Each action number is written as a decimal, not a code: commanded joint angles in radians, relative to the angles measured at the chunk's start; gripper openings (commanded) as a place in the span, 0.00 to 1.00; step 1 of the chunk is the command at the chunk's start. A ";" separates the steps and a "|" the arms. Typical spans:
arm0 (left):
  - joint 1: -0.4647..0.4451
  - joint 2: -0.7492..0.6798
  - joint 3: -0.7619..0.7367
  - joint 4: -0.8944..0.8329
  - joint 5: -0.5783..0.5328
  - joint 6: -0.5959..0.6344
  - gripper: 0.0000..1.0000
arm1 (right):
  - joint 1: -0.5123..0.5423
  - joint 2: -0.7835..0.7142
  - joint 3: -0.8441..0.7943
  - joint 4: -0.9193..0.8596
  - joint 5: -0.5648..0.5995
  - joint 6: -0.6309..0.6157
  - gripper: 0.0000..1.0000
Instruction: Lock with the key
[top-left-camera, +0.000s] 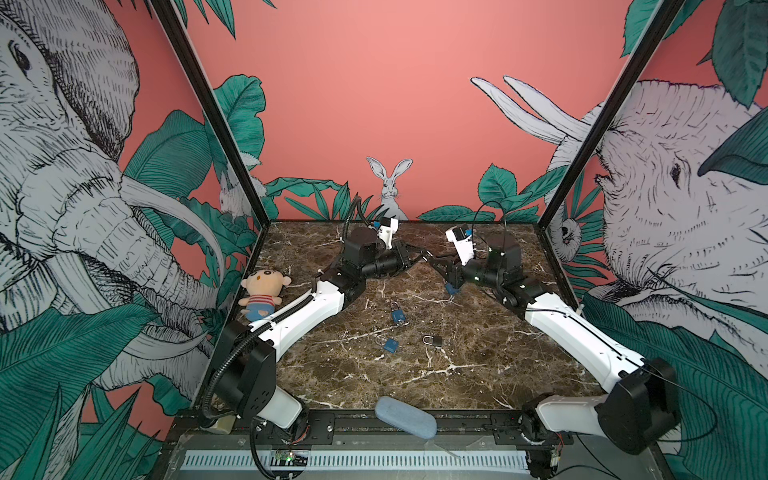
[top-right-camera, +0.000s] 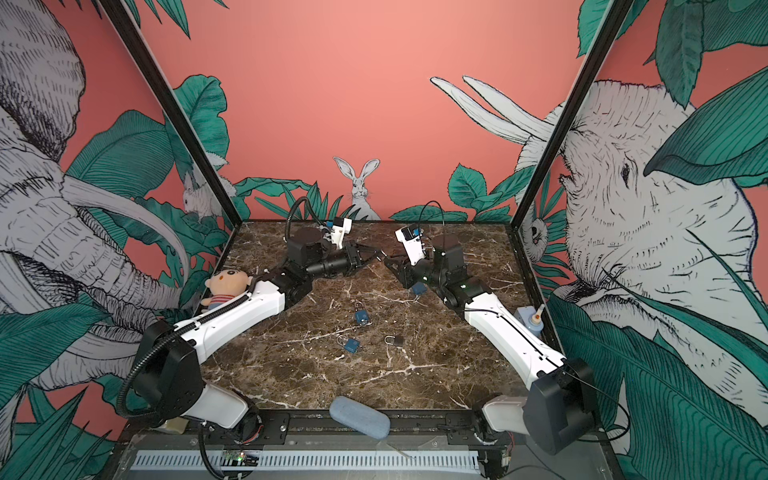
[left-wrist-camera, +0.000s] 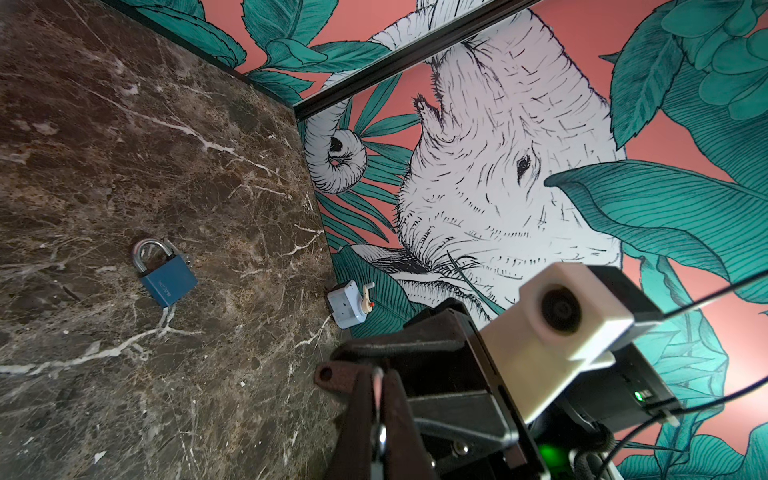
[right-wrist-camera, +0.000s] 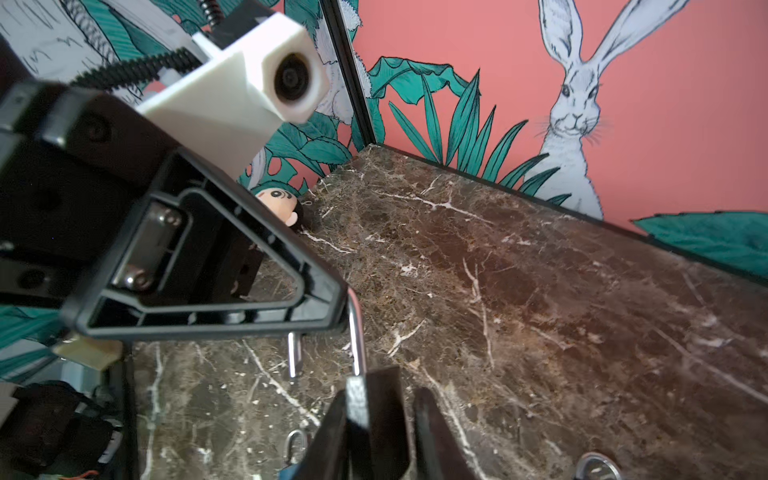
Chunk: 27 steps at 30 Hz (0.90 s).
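Note:
My left gripper (top-left-camera: 420, 252) (left-wrist-camera: 376, 374) is shut on a padlock's silver shackle (left-wrist-camera: 379, 419), pinched between its dark fingers. Facing it at mid-back of the table, my right gripper (top-left-camera: 436, 262) (right-wrist-camera: 380, 395) is closing on the padlock's dark body (right-wrist-camera: 384, 399), held above the marble. Its silver shackle (right-wrist-camera: 356, 332) stands open and points at the left gripper, whose finger frame hides the shackle's bend. In both top views the two gripper tips nearly meet; the held padlock is too small to make out there.
A blue padlock (top-left-camera: 451, 288) (left-wrist-camera: 166, 278) lies under the right wrist. Two more blue padlocks (top-left-camera: 398, 313) (top-left-camera: 390, 344) and a black one (top-left-camera: 433, 340) lie mid-table. Plush doll (top-left-camera: 262, 293) at left wall, pale blue device (top-right-camera: 530, 320) at right wall, grey-blue pouch (top-left-camera: 405, 415) on the front edge.

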 joint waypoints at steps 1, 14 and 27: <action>-0.002 -0.056 0.024 0.056 0.018 -0.008 0.00 | 0.001 0.007 0.029 0.050 0.000 0.010 0.09; 0.066 -0.104 0.019 -0.084 0.035 0.156 0.26 | -0.018 0.011 0.127 -0.170 -0.132 0.065 0.00; 0.163 -0.106 0.078 -0.240 0.412 0.332 0.41 | -0.076 -0.014 0.103 -0.229 -0.388 0.209 0.00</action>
